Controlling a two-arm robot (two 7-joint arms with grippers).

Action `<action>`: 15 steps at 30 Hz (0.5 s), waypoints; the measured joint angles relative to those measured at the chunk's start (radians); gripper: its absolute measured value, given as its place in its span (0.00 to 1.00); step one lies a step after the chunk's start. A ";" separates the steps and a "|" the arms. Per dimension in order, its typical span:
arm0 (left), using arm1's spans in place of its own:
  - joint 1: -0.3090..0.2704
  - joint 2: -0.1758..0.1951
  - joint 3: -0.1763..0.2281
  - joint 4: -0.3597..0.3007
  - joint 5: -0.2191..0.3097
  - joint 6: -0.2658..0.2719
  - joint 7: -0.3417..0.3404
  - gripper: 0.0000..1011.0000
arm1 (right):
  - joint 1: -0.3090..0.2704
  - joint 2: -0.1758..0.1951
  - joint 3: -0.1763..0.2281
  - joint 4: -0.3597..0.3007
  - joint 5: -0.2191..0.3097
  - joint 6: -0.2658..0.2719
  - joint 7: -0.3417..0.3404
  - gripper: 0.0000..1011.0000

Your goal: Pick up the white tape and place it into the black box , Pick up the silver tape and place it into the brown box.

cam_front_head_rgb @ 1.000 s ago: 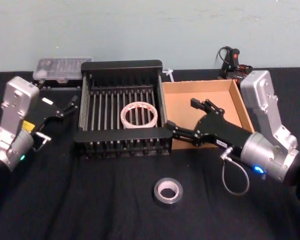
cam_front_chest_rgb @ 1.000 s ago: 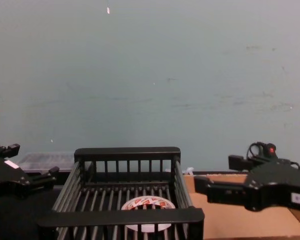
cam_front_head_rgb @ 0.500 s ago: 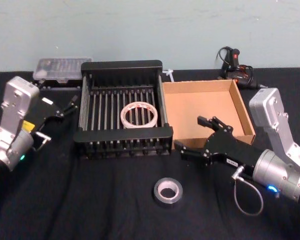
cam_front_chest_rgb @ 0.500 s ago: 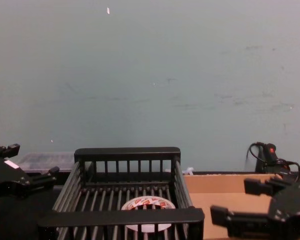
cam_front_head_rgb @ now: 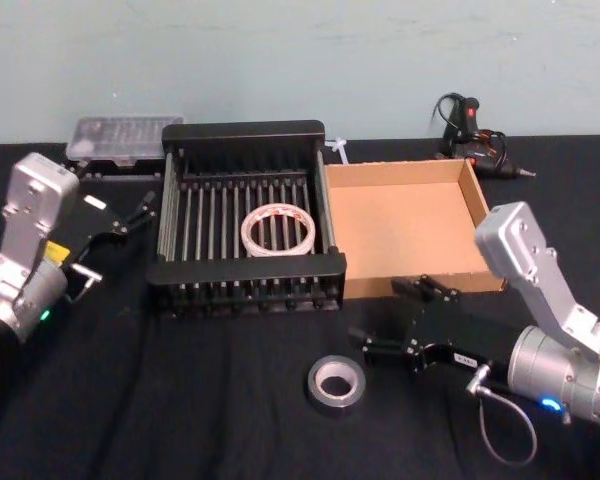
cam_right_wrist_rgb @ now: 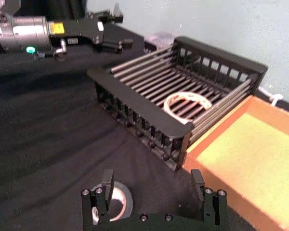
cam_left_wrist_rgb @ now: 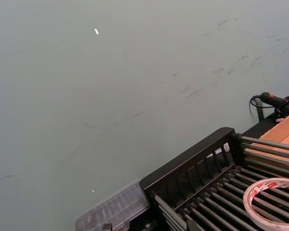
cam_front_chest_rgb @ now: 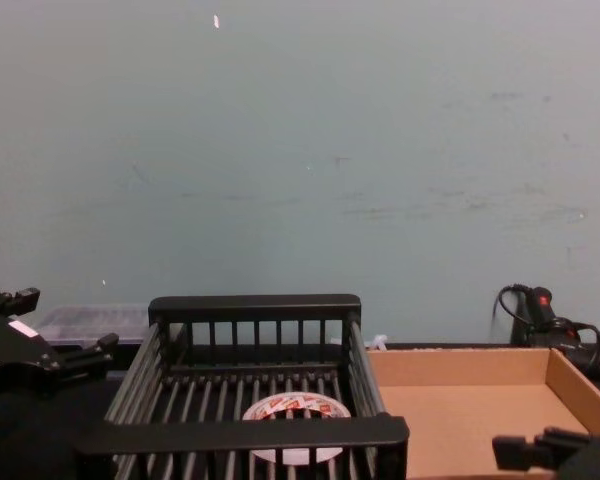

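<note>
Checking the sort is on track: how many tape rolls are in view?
2. The white tape lies flat inside the black box; the silver tape lies on the black cloth before it, beside the right claw.

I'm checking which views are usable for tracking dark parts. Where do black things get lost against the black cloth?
Head view: the right gripper, jaws open, merges with the dark table; the silver tape stands out. Right wrist view: the black box rim catches light, and the white tape is clear. Chest view: the left gripper is a silhouette.
</note>
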 joint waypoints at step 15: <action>0.000 0.000 0.000 0.000 0.000 0.000 0.000 0.99 | 0.050 -0.008 -0.056 0.026 -0.032 0.105 -0.006 0.99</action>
